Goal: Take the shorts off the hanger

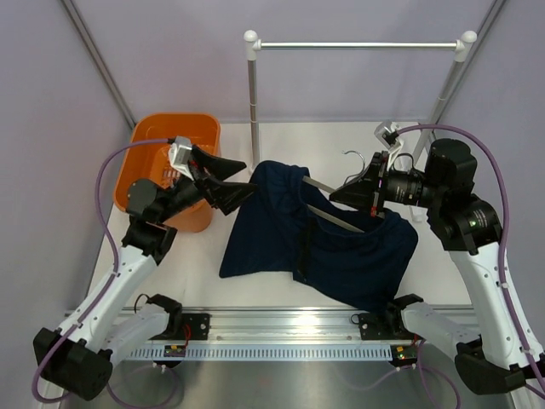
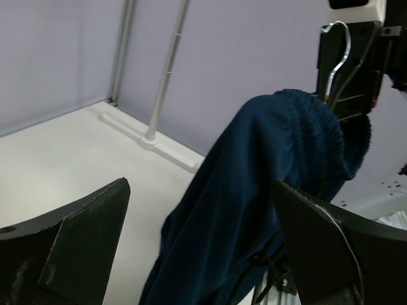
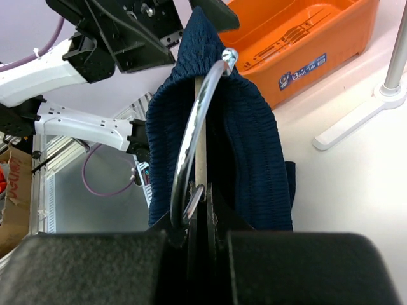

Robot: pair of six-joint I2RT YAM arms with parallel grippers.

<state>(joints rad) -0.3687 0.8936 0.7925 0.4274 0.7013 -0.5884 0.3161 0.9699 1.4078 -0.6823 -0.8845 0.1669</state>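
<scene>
Orange bin, upper left, blue label lettering unreadable; white table, pale lilac walls; shorts centre, draped over hanger clamped by right gripper; left gripper spread wide, empty, beside shorts.

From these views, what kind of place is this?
Probably a robot lab cell, not a home: plain lilac walls close around a white table, with a small clothes rail and an orange bin.

Bare desk lies left of the shorts
An orange bin and rail stand post flank the left tool.
</scene>
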